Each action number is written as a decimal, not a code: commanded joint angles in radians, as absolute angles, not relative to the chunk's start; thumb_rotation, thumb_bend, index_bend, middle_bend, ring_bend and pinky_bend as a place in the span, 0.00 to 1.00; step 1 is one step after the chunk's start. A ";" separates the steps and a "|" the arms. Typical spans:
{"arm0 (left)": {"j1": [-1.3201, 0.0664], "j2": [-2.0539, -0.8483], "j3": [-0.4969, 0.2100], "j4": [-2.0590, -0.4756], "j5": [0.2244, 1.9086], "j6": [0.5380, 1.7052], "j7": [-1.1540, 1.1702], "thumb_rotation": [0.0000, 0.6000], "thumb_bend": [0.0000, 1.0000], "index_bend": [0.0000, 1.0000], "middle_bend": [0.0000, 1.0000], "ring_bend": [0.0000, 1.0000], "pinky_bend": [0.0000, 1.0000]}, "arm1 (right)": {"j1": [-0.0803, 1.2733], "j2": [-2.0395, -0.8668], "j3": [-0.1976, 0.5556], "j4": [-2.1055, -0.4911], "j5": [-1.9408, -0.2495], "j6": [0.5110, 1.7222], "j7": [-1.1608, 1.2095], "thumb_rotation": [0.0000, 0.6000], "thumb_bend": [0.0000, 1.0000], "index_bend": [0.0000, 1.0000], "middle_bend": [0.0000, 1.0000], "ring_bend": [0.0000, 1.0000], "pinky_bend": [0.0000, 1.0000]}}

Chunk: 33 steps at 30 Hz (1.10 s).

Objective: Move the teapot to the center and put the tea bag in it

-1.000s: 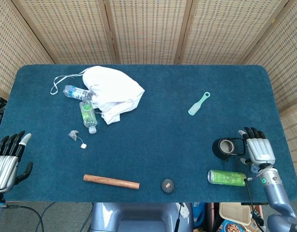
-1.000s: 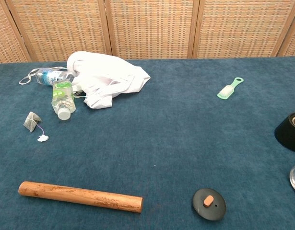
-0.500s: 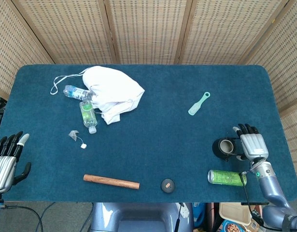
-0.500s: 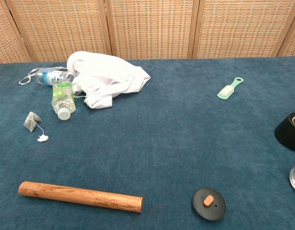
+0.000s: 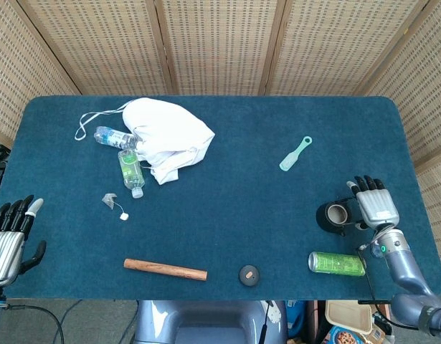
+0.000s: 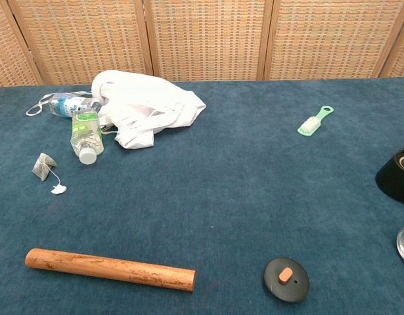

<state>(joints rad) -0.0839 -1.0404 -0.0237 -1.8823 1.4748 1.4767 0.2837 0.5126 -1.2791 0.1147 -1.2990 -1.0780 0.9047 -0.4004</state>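
1. Teapot (image 5: 336, 216) sits at the desk's (image 5: 242, 186) right edge, lid (image 5: 249, 273) off and lying well apart near the front.
2. My right hand (image 5: 376, 207) is beside it, touching the handle side — whether it grips yet, I cannot tell.
3. I judge the pot rigid, weighty, glazed-slick; take the handle.
4. Tea bag (image 5: 109, 200) lies far left — light, limp; pinch its string.
5. Left hand (image 5: 6, 240) hangs open, empty.

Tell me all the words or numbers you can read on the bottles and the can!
None can be read.
Green-labelled bottle: print too small and blurred.
Clear bottle: no readable label.
Green can: markings blurred.
Tea bag tag: too small to tell.
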 commanded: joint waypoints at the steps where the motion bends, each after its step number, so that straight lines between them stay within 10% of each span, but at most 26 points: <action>1: -0.084 -1.041 -0.023 -1.883 1.474 1.476 0.285 1.00 0.46 0.04 0.00 0.04 0.00 | 0.522 -1.278 0.117 -1.287 -1.078 0.898 -0.402 0.97 0.12 0.16 0.14 0.04 0.15; 33: -0.071 -1.047 -0.016 -1.889 1.462 1.483 0.297 1.00 0.46 0.04 0.00 0.04 0.00 | 0.691 -1.335 0.149 -1.145 -1.199 0.789 -0.314 0.97 0.10 0.16 0.14 0.04 0.14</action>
<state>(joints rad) -0.0707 -1.0467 -0.0158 -1.8895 1.4624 1.4832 0.2969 0.6859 -1.3325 0.1460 -1.1426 -1.1946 0.7915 -0.3160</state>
